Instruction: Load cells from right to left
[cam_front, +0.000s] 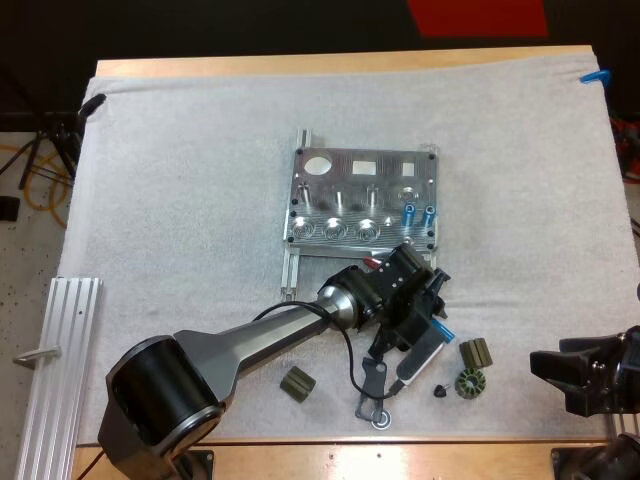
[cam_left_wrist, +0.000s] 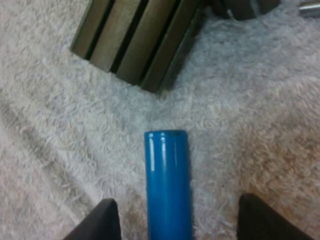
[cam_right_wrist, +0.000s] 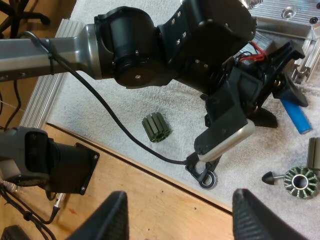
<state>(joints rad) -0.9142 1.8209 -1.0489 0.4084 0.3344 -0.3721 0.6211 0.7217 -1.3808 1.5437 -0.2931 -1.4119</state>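
L gripper (cam_left_wrist: 177, 212) is held open astride a blue cyl. (cam_left_wrist: 167, 185) laid flat between the fixture and the mat (cam_front: 180, 200) front edge, untouched. R gripper (cam_right_wrist: 180, 210) is held open on nothing by the mat's front-right corner.

fixture (cam_front: 330, 180): 1 | blue cells (cam_front: 408, 212) (cam_front: 430, 213) (cam_front: 443, 330): 3 | ribbed blocks (cam_front: 296, 383) (cam_front: 476, 352): 2 | toothed ring (cam_front: 470, 383): 1 | cone (cam_front: 440, 390): 1 | rail (cam_front: 58, 350): 1

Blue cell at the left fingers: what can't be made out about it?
- Left wrist view: the cell's near end is cut off by the picture edge, between the left fingers.
- High view: all but its tip is hidden under the left arm.
- Right wrist view: one end is hidden behind that arm.
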